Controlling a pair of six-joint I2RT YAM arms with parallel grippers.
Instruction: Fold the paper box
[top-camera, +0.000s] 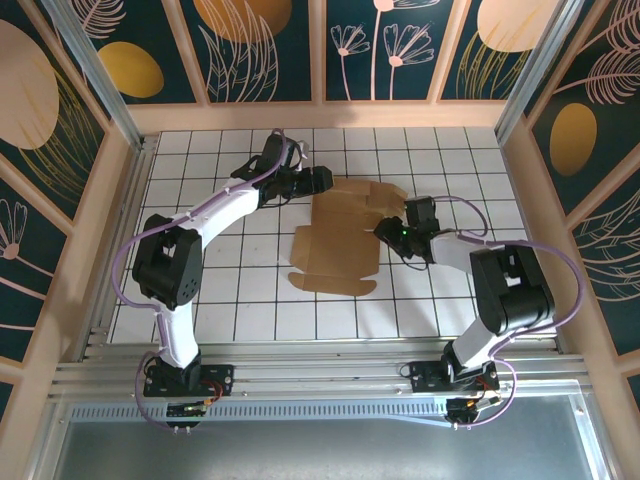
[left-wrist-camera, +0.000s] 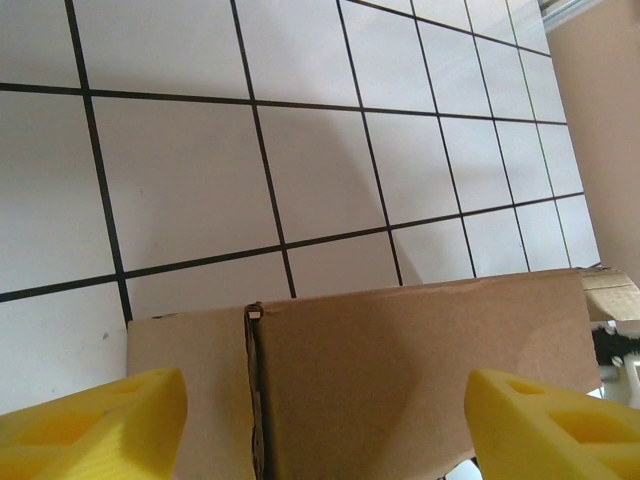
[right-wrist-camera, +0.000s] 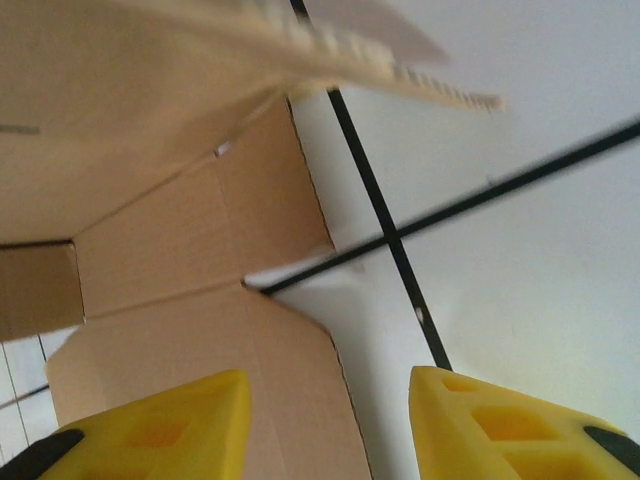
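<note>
Paper box (top-camera: 335, 240) cardboard lies as an unfolded brown sheet in the middle of the white gridded counter (top-camera: 250, 300). Its long axis runs from the far side toward the arms' bases, and its rounded flaps point toward the near edge. The left end effector (top-camera: 322, 180) sits at the sheet's far-left corner. The right end effector (top-camera: 385, 230) is over the sheet's right edge, about halfway along.

In the left wrist view, a cardboard panel (left-wrist-camera: 420, 370) spans the gap between the widely spread yellow fingers (left-wrist-camera: 90, 420); whether they press on it I cannot tell.

In the right wrist view the jaws stand moderately apart, clamping nothing. One finger (right-wrist-camera: 150, 425) is over the cardboard (right-wrist-camera: 180, 260), the other over bare counter (right-wrist-camera: 520, 300). A blurred, lifted flap (right-wrist-camera: 250, 50) crosses the top.
</note>
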